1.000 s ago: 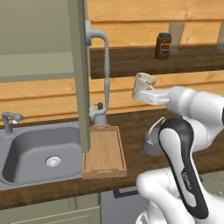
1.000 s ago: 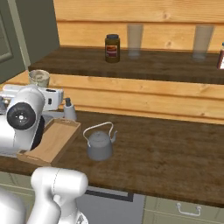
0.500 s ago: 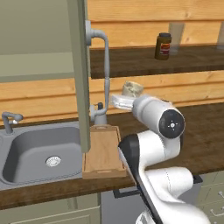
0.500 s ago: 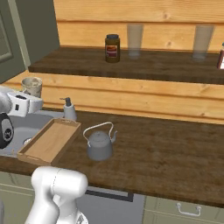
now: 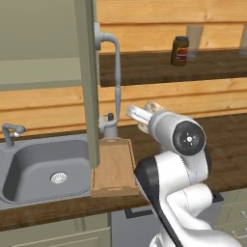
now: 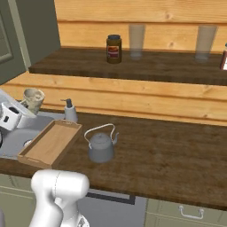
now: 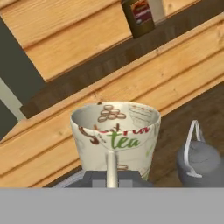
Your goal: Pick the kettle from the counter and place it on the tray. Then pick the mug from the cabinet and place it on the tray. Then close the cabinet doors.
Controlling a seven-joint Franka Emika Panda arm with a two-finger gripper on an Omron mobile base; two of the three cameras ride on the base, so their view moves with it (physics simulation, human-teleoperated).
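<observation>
The gripper (image 6: 22,110) is clenched on the mug (image 6: 33,98), holding it in the air above the tray (image 6: 49,142) by the sink (image 5: 29,166); the kettle (image 6: 101,145) sits on the counter (image 6: 168,155), just beside the tray

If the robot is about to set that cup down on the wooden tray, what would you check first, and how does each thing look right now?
1. Mug held: ok, the gripper is shut on it, tilted.
2. Tray has free room: ok, its floor is bare.
3. Kettle on the tray: not ok, it stands on the counter beside it.
4. Mug over the tray: cannot tell.
5. Soap bottle out of the way: ok, behind the tray's far end.
6. Cabinet door closed: not ok, open.
</observation>
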